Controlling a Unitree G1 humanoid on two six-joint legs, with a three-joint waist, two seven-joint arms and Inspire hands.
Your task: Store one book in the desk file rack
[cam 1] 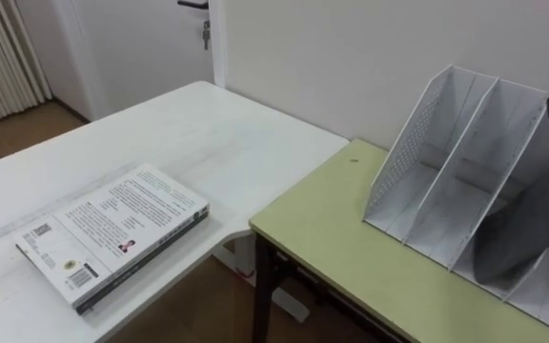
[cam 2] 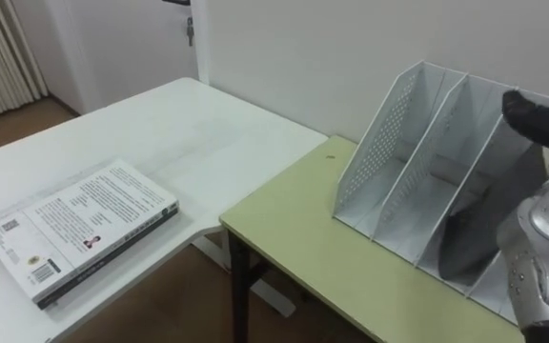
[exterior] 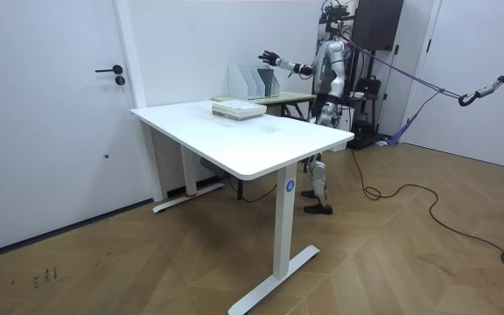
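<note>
Meanwhile, book (cam 1: 112, 233) lies near the white table's (cam 1: 208, 133) edge; right hand (exterior: 270, 59), fingers released, hovers over file rack (cam 1: 465, 162).

White book (cam 1: 112, 233) flat on white desk (cam 1: 208, 143), grey file rack (cam 1: 446, 191) upright on green table (cam 1: 332, 229)

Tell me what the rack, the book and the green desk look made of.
Rack: thin sheet metal by the look, matte pale grey, its end panel punched with small holes; it could be plastic. Book: paper, with a smooth printed soft cover. Green desk: probably laminated board, with a flat, matte yellow-green top on a dark frame.
</note>
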